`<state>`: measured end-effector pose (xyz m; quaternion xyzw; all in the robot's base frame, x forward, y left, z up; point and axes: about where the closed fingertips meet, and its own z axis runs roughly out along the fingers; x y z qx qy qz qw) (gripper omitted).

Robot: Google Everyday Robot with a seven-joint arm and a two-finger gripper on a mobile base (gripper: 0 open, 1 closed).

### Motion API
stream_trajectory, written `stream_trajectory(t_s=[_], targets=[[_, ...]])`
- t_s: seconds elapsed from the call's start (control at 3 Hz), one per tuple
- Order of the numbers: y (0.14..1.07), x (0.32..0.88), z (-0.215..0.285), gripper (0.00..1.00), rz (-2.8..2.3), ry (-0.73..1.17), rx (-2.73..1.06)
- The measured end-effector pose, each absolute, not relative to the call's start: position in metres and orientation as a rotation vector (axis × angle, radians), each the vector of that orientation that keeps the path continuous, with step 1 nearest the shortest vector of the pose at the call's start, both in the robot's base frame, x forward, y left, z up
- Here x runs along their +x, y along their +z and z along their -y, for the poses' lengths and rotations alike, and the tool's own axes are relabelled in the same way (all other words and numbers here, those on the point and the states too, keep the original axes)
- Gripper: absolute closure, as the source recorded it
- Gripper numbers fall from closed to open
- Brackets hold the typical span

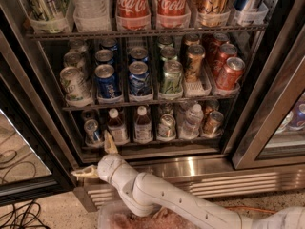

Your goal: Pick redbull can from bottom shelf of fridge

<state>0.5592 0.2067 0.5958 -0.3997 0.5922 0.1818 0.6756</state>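
fridge (190,165): commercial drinks cooler, stainless frame, dark interior, vented steel base along the floor.

bottom shelf (143,148): lowest dark wire rack, clear trays along the front.

redbull can (91,130): slim, blue and silver, silver top; upright in the leftmost tray of the bottom shelf, at the front, just left of a brown bottle (116,126).

other stock, bottom shelf: second brown bottle (142,124), silver-green can (167,126), clear water bottle (192,118), copper-brown can (212,122).

middle shelf: pale cans at left, wide blue cans (107,81), green cans (170,76), gold can (194,61), red cans (229,73) tilted at right.

top shelf: coca-cola cans (134,4) between a water bottle and mixed cans.

arm (171,205): white, segmented; enters at the lower right, lies low along the foot of the fridge, bends upward at a rounded joint, ends in a wrist at the lower left of the steel sill.

pincer (90,154): in front of and just below the bottom shelf, under the redbull can. spread wide, nothing held. one finger upright, tip over the shelf's front edge between redbull can and brown bottle; contact with either not discernible. other finger pointing left, level, over the corner of the vented base.

floor: dark cables (19,214) at lower left.
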Motion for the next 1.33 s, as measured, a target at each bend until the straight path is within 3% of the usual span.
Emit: stream_trajectory(t_s=[1.33], targets=[[0.595, 0.582, -0.216, 0.00, -1.315, 0.401, -0.914]])
